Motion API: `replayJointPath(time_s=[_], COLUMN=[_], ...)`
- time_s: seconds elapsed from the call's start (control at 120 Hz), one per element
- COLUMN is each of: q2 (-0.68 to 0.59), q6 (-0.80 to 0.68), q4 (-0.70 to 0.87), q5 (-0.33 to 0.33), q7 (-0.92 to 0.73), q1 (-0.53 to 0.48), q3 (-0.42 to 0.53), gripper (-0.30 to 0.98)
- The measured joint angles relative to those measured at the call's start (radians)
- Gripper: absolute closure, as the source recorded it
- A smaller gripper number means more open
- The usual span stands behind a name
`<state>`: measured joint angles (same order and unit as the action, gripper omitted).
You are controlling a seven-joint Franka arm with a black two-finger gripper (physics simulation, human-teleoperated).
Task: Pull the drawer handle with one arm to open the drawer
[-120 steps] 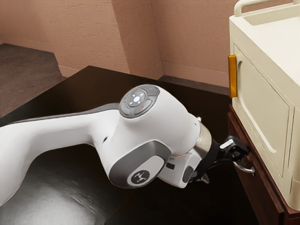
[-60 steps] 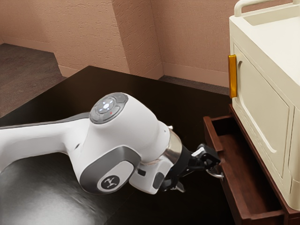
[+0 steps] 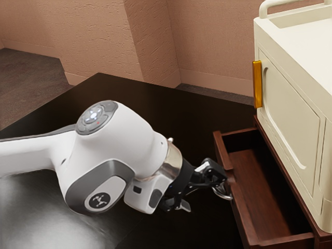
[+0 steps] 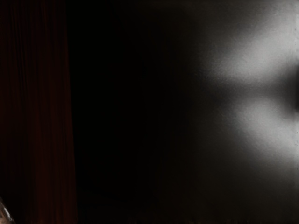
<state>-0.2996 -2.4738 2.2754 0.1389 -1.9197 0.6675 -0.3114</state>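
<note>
Wide-open drawer (image 3: 267,192) below the cream cabinet (image 3: 290,119), black gripper (image 3: 220,181) right there at the curved handle (image 3: 223,196), fingers apart or together, impossible to tell.

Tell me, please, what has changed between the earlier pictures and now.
The drawer, shut at first, then partly open, has slid out further toward the exterior view's left with its handle. My arm and gripper moved the same way, the gripper staying at that handle; whether its grip changed, I can't tell. The cream cabinet stayed put.
</note>
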Motion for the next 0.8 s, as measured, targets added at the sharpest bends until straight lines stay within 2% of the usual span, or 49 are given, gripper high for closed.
replayJointPath(time_s=[0.167,0.517,0.733,0.8], q2=[-0.007,-0.079,-0.141,-0.15], q6=[0.047,0.141,0.176,0.183], q4=[0.003,0.033,0.078,0.081], q5=[0.021,0.03,0.029,0.033], q7=[0.002,0.005,0.005,0.006], q1=[0.0,-0.002,-0.021,-0.028], q3=[-0.003,-0.021,-0.022,-0.022], gripper=[0.0,0.0,0.1,0.09])
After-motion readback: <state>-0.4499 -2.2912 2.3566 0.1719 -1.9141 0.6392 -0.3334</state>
